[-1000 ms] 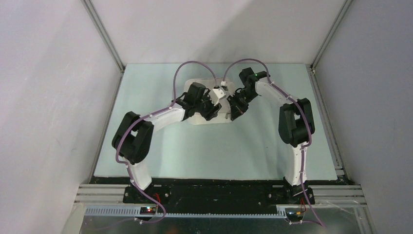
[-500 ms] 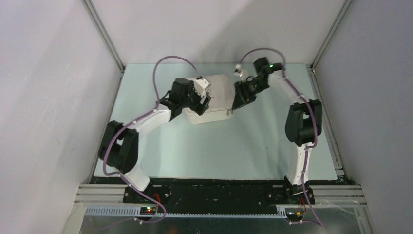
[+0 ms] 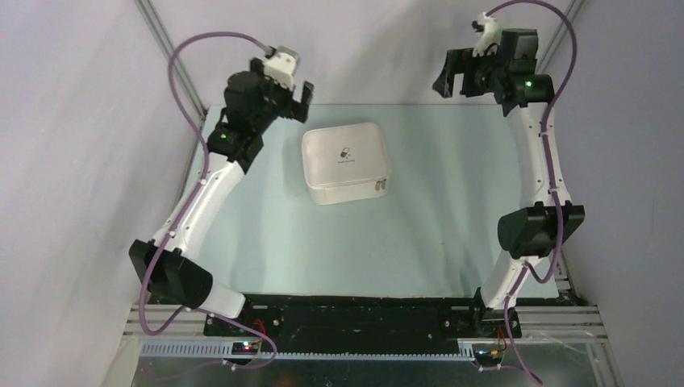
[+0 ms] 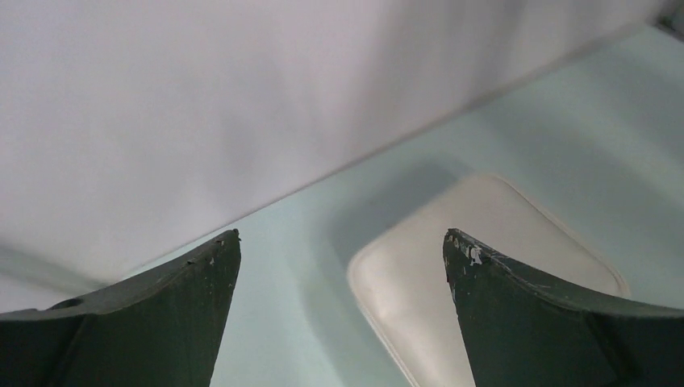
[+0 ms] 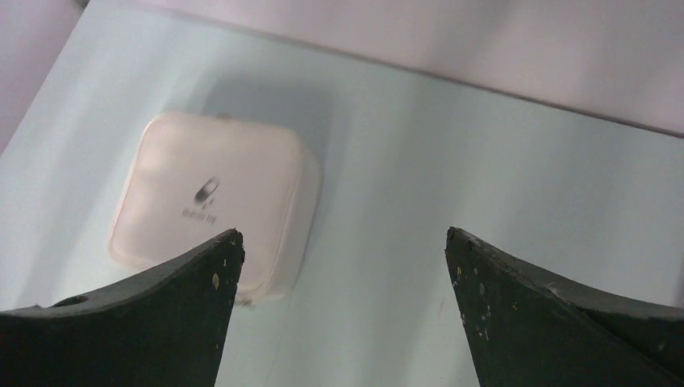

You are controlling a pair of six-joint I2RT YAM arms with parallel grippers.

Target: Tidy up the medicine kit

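as left fingers [image 4: 145,322] and right fingers [image 5: 137,322] gape empty, the medicine kit [image 3: 345,161] lies apart.

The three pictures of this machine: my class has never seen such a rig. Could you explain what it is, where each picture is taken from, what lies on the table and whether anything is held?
This is a robot with two jointed arms bolted at the near edge of a pale table. The wide picture comes from a fixed camera above and behind the arms. The other two come from small cameras on the wrists, so the dark wedges at the bottom of each are that arm's own fingers. On the table lies the medicine kit, a white zip case with a small pill logo on its closed lid. The left tool and the right tool are both up in the air, away from the case. Each is open and holds nothing.
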